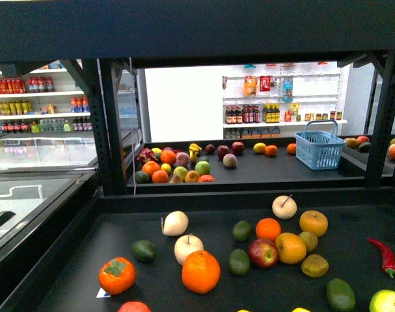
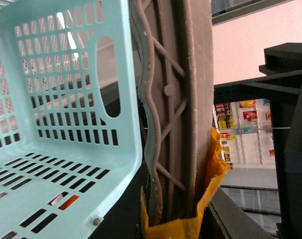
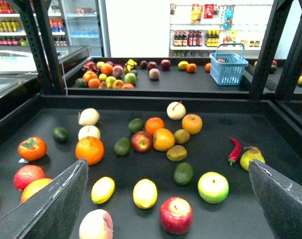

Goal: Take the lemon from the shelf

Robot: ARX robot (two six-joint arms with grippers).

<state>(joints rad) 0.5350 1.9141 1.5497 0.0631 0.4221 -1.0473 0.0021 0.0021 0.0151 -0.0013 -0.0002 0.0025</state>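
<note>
You find the lemon [image 3: 145,193] near the front edge of the shelf [image 3: 270,134], beside a red apple [image 3: 176,215]. Right gripper [image 3: 168,164] stands wide open, empty, framing it. Left gripper [image 2: 175,124]: opening cannot be told; aqua basket [image 2: 51,149] alongside.

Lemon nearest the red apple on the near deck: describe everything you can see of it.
The lemon is a small bright yellow oval with smooth, slightly glossy skin and no stem or leaf showing. It looks whole and unmarked. It lies on its side on the dark matte front deck of the shelf, its long axis running roughly away from the right wrist camera. Only the deck touches it. A similar, longer yellow fruit and a red apple lie close by, both apart from it.
</note>
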